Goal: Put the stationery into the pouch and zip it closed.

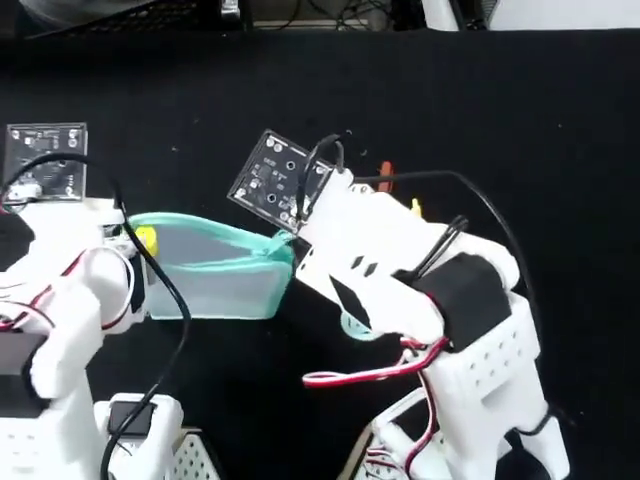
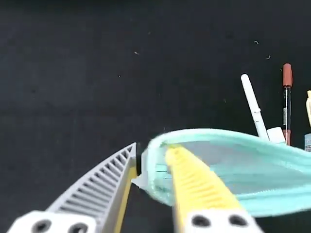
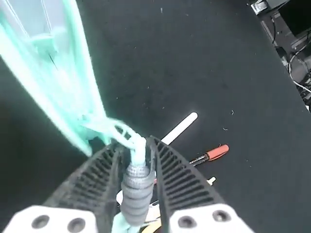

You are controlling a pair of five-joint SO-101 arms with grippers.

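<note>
While clamped on the pouch (image 1: 215, 280), 9 o'clock on the surface (image 1: 500, 100), left pincer (image 2: 152, 147) at one end, right pincer (image 3: 134, 144) on the zip pull (image 3: 135, 187): looks like opening. Next, grab pens (image 2: 253, 104) at 1 o'clock.

A black cloth (image 1: 480, 100) covers the table. Beyond the table's far edge lie dark cables (image 1: 300, 14). A white panel (image 1: 560, 12) stands there too.

This is looking like a robotics lab: two white arms (image 1: 400, 250) with bare circuit boards (image 1: 275, 180) and loose wires (image 1: 350, 378) are sitting at a black-draped tabletop (image 1: 520, 110), cables (image 3: 294, 58) trailing beyond its edge.
</note>
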